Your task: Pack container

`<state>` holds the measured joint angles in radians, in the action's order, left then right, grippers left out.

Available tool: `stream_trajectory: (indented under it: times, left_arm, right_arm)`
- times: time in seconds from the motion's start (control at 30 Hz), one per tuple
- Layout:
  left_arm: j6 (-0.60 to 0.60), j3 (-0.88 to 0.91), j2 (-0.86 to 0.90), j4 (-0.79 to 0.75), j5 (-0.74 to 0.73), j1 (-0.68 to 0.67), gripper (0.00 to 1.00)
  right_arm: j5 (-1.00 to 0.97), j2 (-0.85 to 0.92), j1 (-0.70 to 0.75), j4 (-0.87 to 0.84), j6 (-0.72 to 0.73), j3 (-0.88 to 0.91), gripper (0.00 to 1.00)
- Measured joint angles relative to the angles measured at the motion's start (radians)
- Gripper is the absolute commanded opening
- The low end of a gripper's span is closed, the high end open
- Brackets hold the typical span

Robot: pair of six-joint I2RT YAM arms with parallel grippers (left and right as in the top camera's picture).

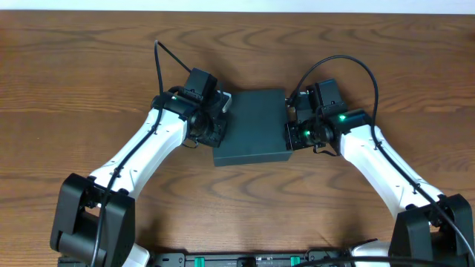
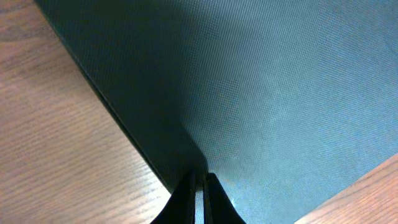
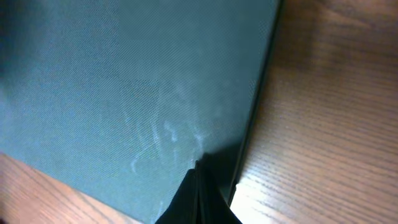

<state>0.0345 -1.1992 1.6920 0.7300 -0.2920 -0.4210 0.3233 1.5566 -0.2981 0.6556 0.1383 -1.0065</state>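
The dark teal container [image 1: 252, 122] lies in the middle of the table with its lid down flat. My left gripper [image 1: 223, 122] is at its left edge and my right gripper [image 1: 291, 132] is at its right edge. In the left wrist view the fingers [image 2: 199, 179] are almost together, tips over the lid [image 2: 280, 93] by its edge. In the right wrist view the fingers [image 3: 197, 169] are together, tips on the lid [image 3: 124, 81] near its edge. Neither gripper holds anything. The box's contents are hidden.
The wooden table [image 1: 74, 74] surrounds the box on all sides. Black cables loop above both wrists. A black rail with green connectors runs along the near edge [image 1: 245, 259]. No tools or other objects show.
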Motion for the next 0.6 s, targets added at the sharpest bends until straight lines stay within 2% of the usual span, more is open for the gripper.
stream_trajectory:
  times: [0.13, 0.3, 0.43, 0.53, 0.6]
  left_arm:
    - [-0.016, -0.034, -0.024, 0.082, 0.008, 0.000, 0.06]
    - [-0.025, -0.174, -0.187, 0.123, 0.058, 0.006, 0.08]
    - [-0.032, -0.290, -0.403, 0.122, 0.154, 0.042, 0.16]
    - [-0.032, -0.325, -0.557, 0.123, 0.230, 0.081, 0.33]
    - [-0.032, -0.330, -0.662, 0.135, 0.286, 0.111, 0.37]
  right_arm:
    - [0.002, -0.035, -0.002, 0.039, 0.002, -0.019, 0.01]
    - [-0.085, -0.173, -0.002, 0.037, -0.030, -0.168, 0.01]
    - [-0.256, -0.317, -0.002, 0.029, -0.088, -0.326, 0.01]
    - [-0.397, -0.418, -0.002, 0.030, -0.149, -0.415, 0.01]
    - [-0.479, -0.483, -0.002, 0.046, -0.200, -0.449, 0.01]
